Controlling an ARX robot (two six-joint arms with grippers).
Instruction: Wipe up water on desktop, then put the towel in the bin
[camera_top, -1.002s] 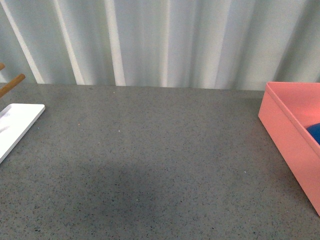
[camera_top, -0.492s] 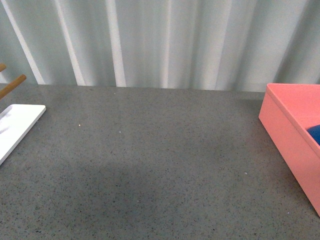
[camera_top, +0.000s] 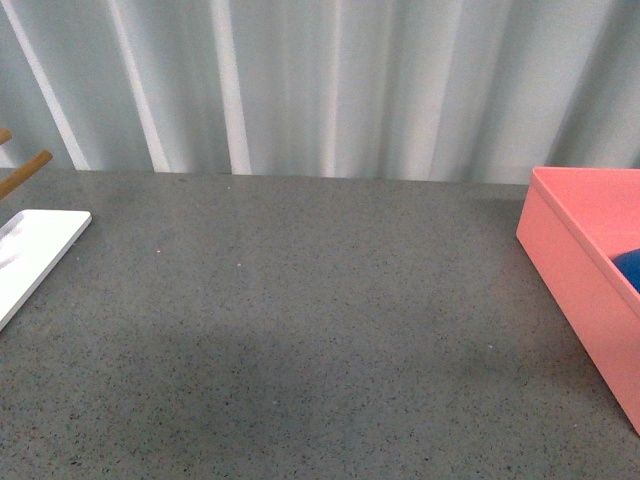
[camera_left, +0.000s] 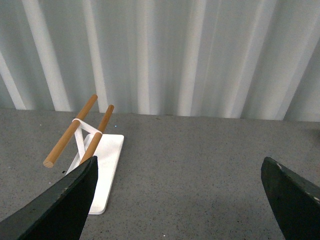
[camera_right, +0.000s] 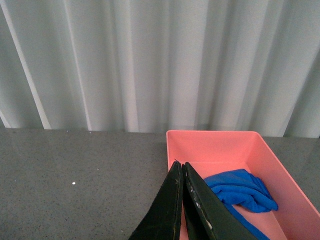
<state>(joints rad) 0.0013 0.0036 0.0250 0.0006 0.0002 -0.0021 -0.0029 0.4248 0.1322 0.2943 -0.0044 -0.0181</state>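
Since the towel already sits in the bin, I judge the task all but finished; details follow.

Towel: the bright blue towel (camera_right: 240, 192) lies crumpled inside the bin, at the lower right of the right wrist view; in the front view only a sliver of blue (camera_top: 629, 268) shows at the right edge, over the bin's wall.

Bin: the salmon-pink bin (camera_right: 212, 146) stands on the desk; in the front view it fills the right edge (camera_top: 575, 285).

Desk: the speckled grey desk (camera_top: 300, 330) spreads across the front view. I see no puddle or wet sheen on it, so the wiping looks done, though fine dampness would be hard to tell.

Right gripper: the right gripper (camera_right: 182, 212) rises from the bottom middle of its own view, jaws pressed together with nothing between them, in front of the bin.

Left gripper: the left gripper (camera_left: 177, 200) has its dark fingers (camera_left: 60, 207) at the lower corners of its view, spread wide and empty.

Other things: a flat white tray (camera_left: 107, 172) carrying a wooden rack (camera_left: 75, 132) stands at the left of the left wrist view.

Left to do: as I judge it, nothing beyond parking the arms.
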